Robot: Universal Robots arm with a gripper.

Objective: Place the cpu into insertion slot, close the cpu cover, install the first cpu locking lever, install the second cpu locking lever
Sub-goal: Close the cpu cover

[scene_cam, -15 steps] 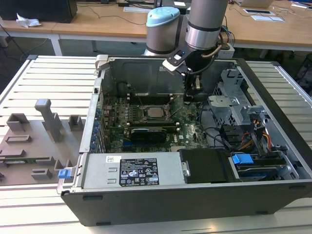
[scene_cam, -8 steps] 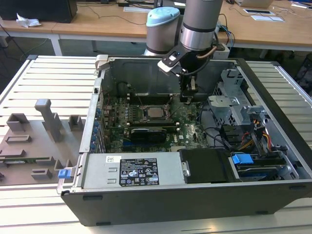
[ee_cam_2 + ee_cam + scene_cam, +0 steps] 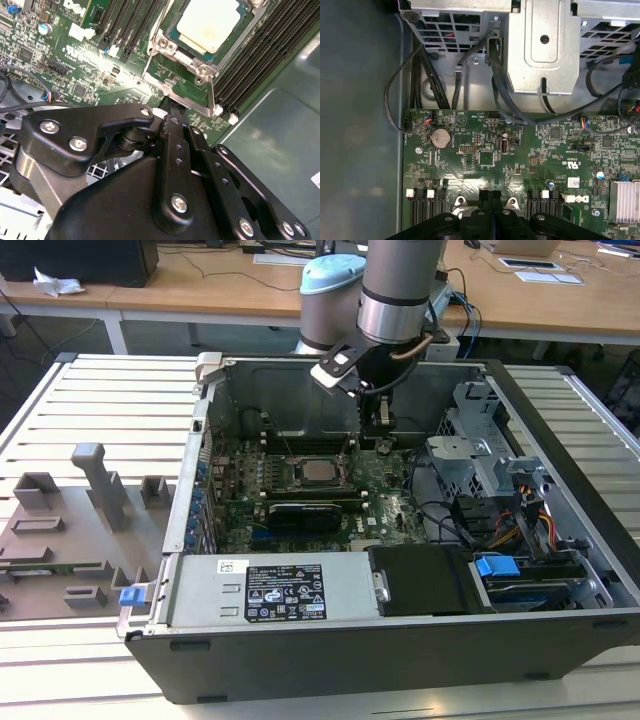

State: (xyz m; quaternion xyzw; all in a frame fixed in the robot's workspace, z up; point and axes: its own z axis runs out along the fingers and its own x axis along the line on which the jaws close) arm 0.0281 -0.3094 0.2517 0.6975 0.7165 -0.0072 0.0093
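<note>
Gripper (image 3: 491,195) clenched. In the first wrist view the two black fingers (image 3: 485,199) are pressed together with no gap between them. Cannot tell whether anything thin is pinched at the tips.

In the exterior view the gripper (image 3: 379,430) hangs low inside the open computer case (image 3: 300,390), close over the motherboard (image 3: 390,480). The cpu (image 3: 318,472) sits near it, toward the exterior view's left and a little nearer the camera.

In the second wrist view the cpu (image 3: 207,25) lies just beyond the fingertips of the gripper (image 3: 168,110). It is flat, pale top up, and already seated in the insertion slot (image 3: 175,36). The cpu cover (image 3: 235,44) lies down around it as a silver frame, with the chip showing through the window.

The frame's near end, with its screws, is the closest part to the fingertips — contact cannot be told. A thin metal locking lever (image 3: 212,95) runs along the frame's edge just beside the fingertips. Whether it is latched cannot be told.

Black memory slots (image 3: 260,55) flank the socket on the far side of the lever.

First wrist view — the green board ahead of the closed fingers carries a coin battery (image 3: 440,136), and a finned heatsink (image 3: 624,201) sits off to one side. A grey metal drive cage (image 3: 540,45) and black cables (image 3: 395,95) lie farther out, well apart from the gripper.
</note>
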